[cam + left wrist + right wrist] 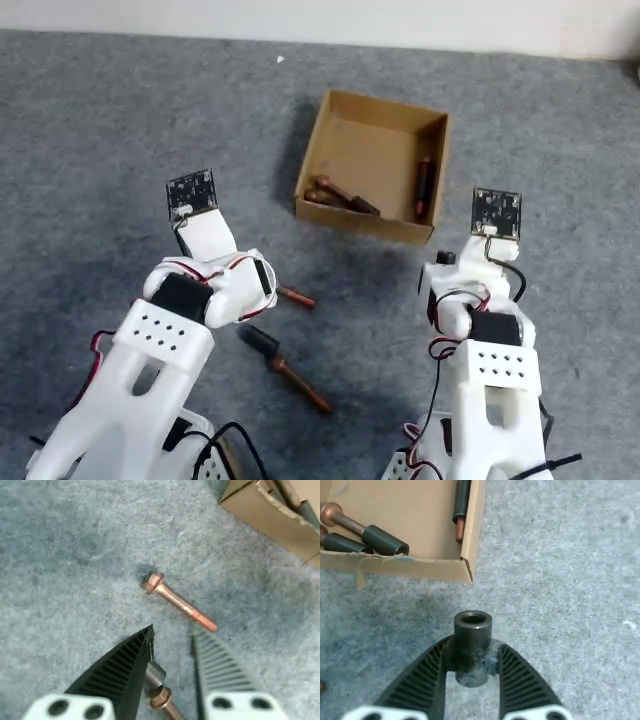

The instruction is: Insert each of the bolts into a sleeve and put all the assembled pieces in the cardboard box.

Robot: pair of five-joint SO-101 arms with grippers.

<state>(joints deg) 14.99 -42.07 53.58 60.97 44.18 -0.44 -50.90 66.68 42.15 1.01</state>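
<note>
My right gripper (474, 652) pinches 1 dark sleeve (473, 626) upright, on the near side of the cardboard box (352, 222) by its right corner. My left gripper (171, 630) hangs spread over the carpet (100, 120), with 1 bare bolt (177, 601) lying just beyond its tips. 1 sleeved bolt (285, 368) lies nearer on the carpet, and 3 assembled pieces (340, 196) rest inside the box.

no readable text, labels, numbers or signs on any surface
</note>
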